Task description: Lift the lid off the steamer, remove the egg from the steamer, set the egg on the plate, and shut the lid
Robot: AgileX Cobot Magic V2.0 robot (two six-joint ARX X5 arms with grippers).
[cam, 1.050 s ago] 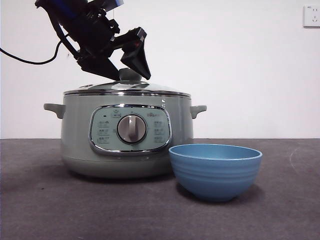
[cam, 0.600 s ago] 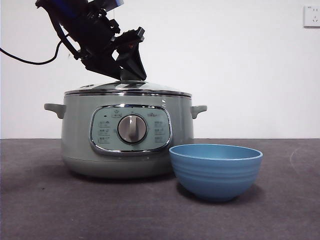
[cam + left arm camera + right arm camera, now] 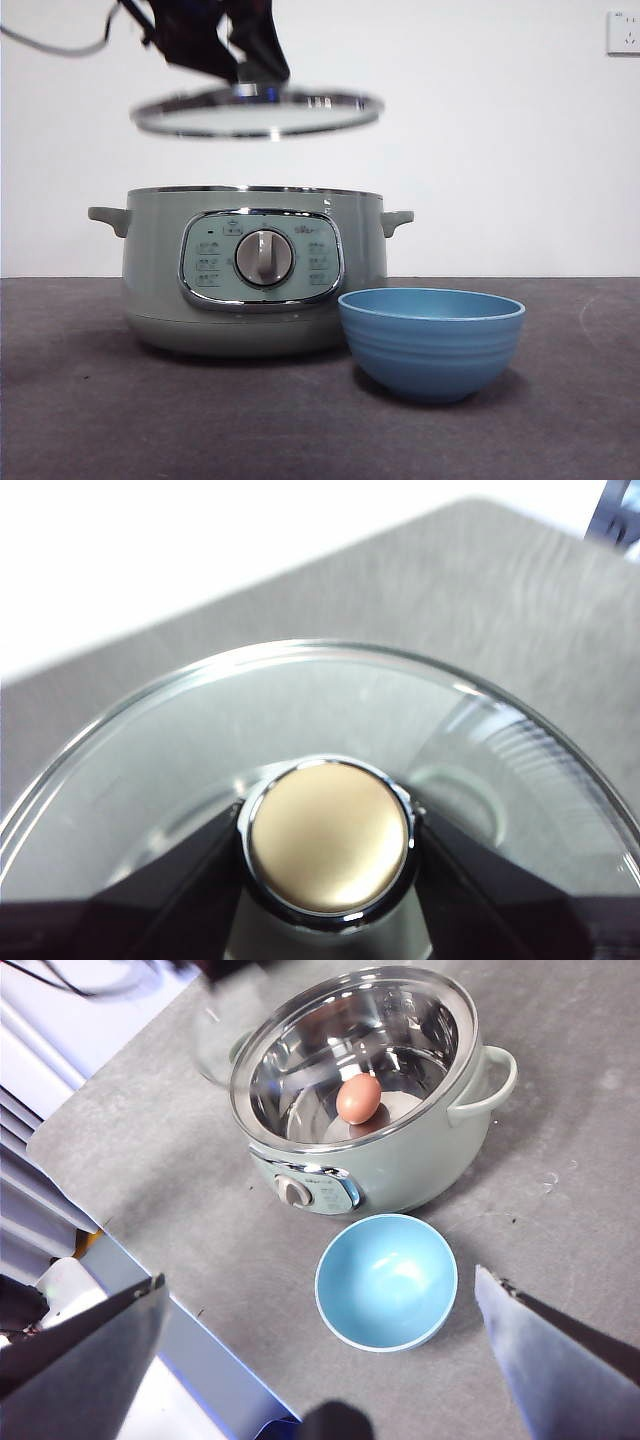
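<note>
The glass lid [image 3: 258, 110] hangs level in the air above the sage-green steamer [image 3: 255, 270]. My left gripper [image 3: 255, 70] is shut on its round knob [image 3: 328, 840], with one black finger [image 3: 195, 875] on each side. The pot stands uncovered, and a brown egg [image 3: 358, 1098] lies on its steel bottom. In front of the steamer, to the right, the blue plate [image 3: 430, 340] holds nothing [image 3: 386, 1280]. My right gripper [image 3: 320, 1360] is open, high above the table, over the plate's near side and clear of everything.
The grey table's near edge [image 3: 150, 1290] runs beside the plate and steamer. A white wall with a socket [image 3: 622, 32] stands behind. A black cable [image 3: 55, 45] trails from the left arm at the top left.
My left gripper closed on the knob and has raised the lid straight up off the steamer. The steamer and the plate have not moved.
</note>
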